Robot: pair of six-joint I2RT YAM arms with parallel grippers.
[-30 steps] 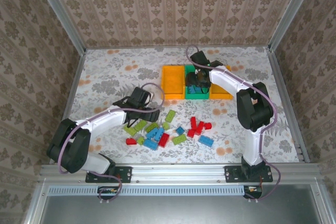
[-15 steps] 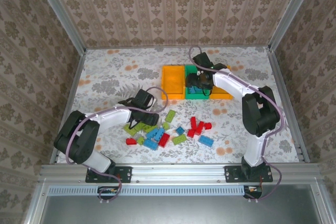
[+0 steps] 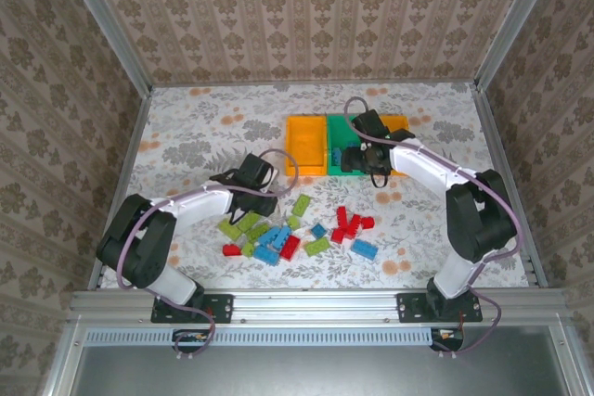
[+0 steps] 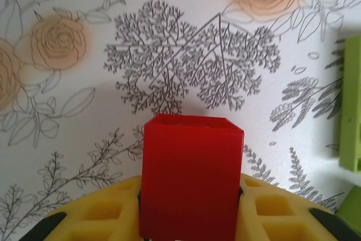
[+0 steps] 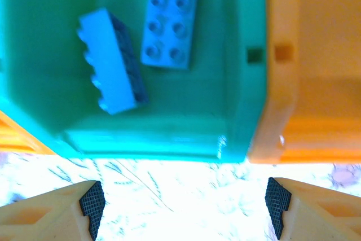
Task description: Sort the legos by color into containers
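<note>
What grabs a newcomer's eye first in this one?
A red brick sits clamped in the left jaws over the flowered tabletop. Two blue bricks lie in the green bin beyond the open right jaws. A mixed red, blue and green pile sits mid-table.

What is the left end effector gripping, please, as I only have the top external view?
Observer: The left end effector is shut on a red lego.
Operator: Thank you; what is in the green bin?
Observer: The green bin holds two blue legos, one lying on its side.
Operator: And is the right end effector carrying anything?
Observer: No, the right end effector is open and empty.
</note>
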